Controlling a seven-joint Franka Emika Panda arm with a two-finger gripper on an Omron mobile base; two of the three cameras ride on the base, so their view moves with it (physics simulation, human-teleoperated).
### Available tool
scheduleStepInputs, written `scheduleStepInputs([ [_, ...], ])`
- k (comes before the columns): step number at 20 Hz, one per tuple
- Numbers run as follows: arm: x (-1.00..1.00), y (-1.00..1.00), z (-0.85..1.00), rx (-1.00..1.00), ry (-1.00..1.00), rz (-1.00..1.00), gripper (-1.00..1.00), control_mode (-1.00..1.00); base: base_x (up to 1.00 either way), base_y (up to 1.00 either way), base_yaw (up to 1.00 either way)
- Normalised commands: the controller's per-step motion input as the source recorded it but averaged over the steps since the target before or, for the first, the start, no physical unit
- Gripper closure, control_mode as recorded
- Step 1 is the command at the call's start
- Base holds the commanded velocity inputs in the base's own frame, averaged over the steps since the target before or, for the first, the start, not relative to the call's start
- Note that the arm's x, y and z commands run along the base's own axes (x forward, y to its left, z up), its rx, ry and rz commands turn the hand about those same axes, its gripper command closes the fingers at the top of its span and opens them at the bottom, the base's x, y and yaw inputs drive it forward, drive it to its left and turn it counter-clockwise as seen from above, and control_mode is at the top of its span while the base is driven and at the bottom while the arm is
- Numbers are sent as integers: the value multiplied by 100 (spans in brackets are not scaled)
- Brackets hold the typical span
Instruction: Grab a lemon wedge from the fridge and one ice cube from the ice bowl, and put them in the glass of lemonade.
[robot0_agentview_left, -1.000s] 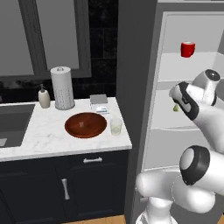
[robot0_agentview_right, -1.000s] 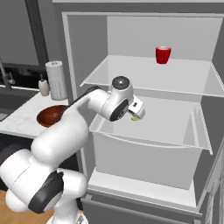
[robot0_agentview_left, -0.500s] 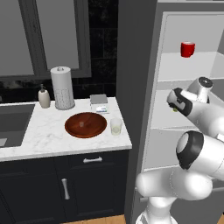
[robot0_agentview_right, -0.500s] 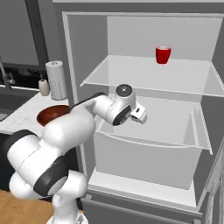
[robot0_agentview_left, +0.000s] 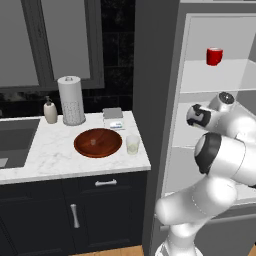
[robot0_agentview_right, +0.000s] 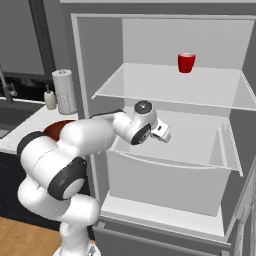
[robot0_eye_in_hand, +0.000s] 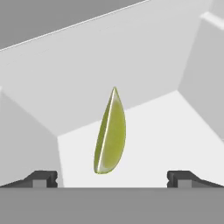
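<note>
The lemon wedge (robot0_eye_in_hand: 110, 133), yellow-green and pointed, lies on the middle shelf inside the fridge (robot0_agentview_right: 170, 90). It is centred ahead of my gripper (robot0_eye_in_hand: 112, 178). The two fingertips (robot0_eye_in_hand: 41, 177) are spread wide on either side of it and touch nothing, so the gripper is open. From the right base view, my gripper (robot0_agentview_right: 162, 132) reaches in over the middle shelf. The reddish-brown ice bowl (robot0_agentview_left: 98, 142) and the glass of lemonade (robot0_agentview_left: 132, 144) sit side by side on the marble counter left of the fridge.
A red mug (robot0_agentview_right: 186, 62) stands on the fridge's upper shelf. On the counter are a paper-towel roll (robot0_agentview_left: 71, 100), a soap bottle (robot0_agentview_left: 50, 111) and a sink (robot0_agentview_left: 12, 145) at the far left. The fridge's white walls close in around the hand.
My hand has turned and pushed deeper into the fridge at middle-shelf height. The wedge, earlier visible by the gripper in the base views, is now hidden behind the hand in the left one.
</note>
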Motion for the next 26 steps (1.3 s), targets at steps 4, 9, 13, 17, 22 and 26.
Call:
scheduleStepInputs([
  [4, 52, -8, -21, 0, 11, 0, -100, -100, 0, 0, 0],
  [9, 34, -13, -6, 0, 0, 0, -100, -100, 0, 0, 0],
  [13, 23, -27, -17, 0, 5, 1, -100, -100, 0, 0, 0],
  [17, 0, -8, -60, -1, 10, 1, 100, -100, 0, 0, 0],
  [22, 0, 0, -16, -1, 1, 0, 100, -100, 0, 0, 0],
  [26, 0, 0, 0, 0, 0, 0, 100, -100, 0, 0, 0],
])
